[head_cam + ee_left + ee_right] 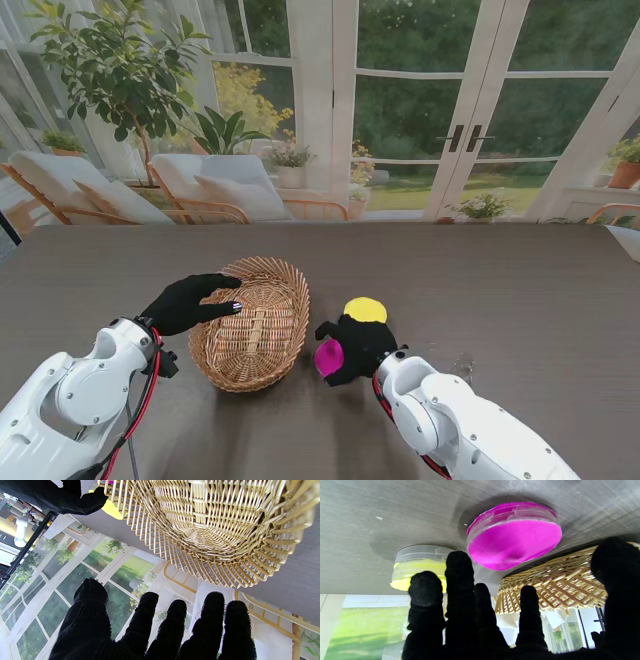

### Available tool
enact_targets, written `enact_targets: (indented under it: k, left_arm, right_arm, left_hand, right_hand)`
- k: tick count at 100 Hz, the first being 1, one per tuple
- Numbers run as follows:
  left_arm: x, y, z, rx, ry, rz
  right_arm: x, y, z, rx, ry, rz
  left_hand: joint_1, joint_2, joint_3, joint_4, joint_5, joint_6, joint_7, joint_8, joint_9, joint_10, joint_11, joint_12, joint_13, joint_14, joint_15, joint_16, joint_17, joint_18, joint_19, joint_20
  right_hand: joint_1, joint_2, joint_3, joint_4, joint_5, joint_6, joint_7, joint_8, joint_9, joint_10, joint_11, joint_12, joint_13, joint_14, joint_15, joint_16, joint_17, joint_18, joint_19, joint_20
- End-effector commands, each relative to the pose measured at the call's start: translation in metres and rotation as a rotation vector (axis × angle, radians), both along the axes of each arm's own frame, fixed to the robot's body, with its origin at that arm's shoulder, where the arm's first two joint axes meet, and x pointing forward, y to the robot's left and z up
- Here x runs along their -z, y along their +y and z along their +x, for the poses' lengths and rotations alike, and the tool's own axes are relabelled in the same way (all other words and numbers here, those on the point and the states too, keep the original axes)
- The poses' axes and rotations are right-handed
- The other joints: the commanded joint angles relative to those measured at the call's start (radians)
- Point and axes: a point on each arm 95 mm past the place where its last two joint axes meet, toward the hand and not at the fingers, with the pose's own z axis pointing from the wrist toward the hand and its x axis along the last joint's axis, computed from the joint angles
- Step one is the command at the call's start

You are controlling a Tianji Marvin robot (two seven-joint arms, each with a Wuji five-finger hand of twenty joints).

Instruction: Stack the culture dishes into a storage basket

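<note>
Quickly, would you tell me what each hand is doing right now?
Left hand: open, holding nothing, at the basket rim.
Right hand: partly closed, over the pink dish and yellow dish, gripping neither.

White glossy arms (pixel 80 390), red and black cables at the wrists, each robot hand (pixel 190 302) black-gloved

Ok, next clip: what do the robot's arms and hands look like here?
Both arms are glossy white with rounded joint housings. The left arm has red and black cables running along it; the right arm shows a bit of red cable near the wrist. Each robot hand, left and right, is five-fingered in a black knit glove.
</note>
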Motion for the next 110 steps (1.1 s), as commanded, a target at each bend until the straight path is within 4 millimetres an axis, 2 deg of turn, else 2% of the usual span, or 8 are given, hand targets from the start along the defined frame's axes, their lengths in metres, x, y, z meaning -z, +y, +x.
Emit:
enact_targets:
  k: [1,60,80,110]
  left_arm:
    - [0.000,-0.001,-0.001,0.010,0.014,0.006]
    - [0.001,-0.002,-0.002,0.014,0.024,0.005]
    - [0.001,-0.003,-0.001,0.017,0.030,0.002]
    - [0.001,-0.004,0.000,0.022,0.042,0.003]
  right_arm:
    - [0.003,0.001,-0.001,-0.019,0.021,-0.020]
    - [0.004,-0.002,0.007,-0.078,0.042,-0.071]
    - [0.004,-0.005,0.012,-0.088,0.056,-0.083]
    - [0.008,-0.006,0.017,-0.106,0.054,-0.106]
  left_hand:
    - [0.026,0.054,-0.025,0.030,0.014,0.006,0.001,0.006,0.009,0.003,-0.006,-0.013,-0.010,0.017,-0.016,-0.007,-0.010,0.019,-0.008,0.017]
    - [0.026,0.056,-0.024,0.031,0.022,0.009,0.005,0.007,0.012,0.007,-0.006,-0.013,-0.008,0.019,-0.015,-0.006,-0.009,0.020,-0.005,0.016]
    - [0.027,0.057,-0.025,0.030,0.024,0.010,0.005,0.008,0.012,0.007,-0.006,-0.013,-0.007,0.021,-0.015,-0.006,-0.008,0.021,-0.003,0.016]
    - [0.027,0.059,-0.025,0.030,0.025,0.009,0.005,0.008,0.012,0.008,-0.006,-0.012,-0.007,0.021,-0.015,-0.006,-0.007,0.019,0.002,0.018]
  right_hand:
    - [-0.023,-0.019,0.058,0.028,-0.052,-0.002,0.008,0.024,-0.051,-0.006,0.005,0.009,0.040,-0.010,0.010,-0.010,0.030,-0.016,0.063,0.034]
    - [0.143,-0.067,-0.023,0.003,-0.085,0.014,0.019,0.016,-0.100,-0.043,0.007,-0.011,0.027,-0.022,-0.007,-0.039,0.018,-0.038,0.064,0.034]
    - [0.144,-0.058,-0.039,0.001,-0.085,0.015,0.028,0.015,-0.099,-0.043,0.008,-0.014,0.025,-0.022,-0.007,-0.045,0.015,-0.037,0.064,0.031]
    - [0.073,-0.010,-0.050,0.000,-0.091,0.019,0.033,0.010,-0.108,-0.035,0.008,-0.019,0.018,-0.016,-0.015,-0.053,0.013,-0.037,0.063,0.029]
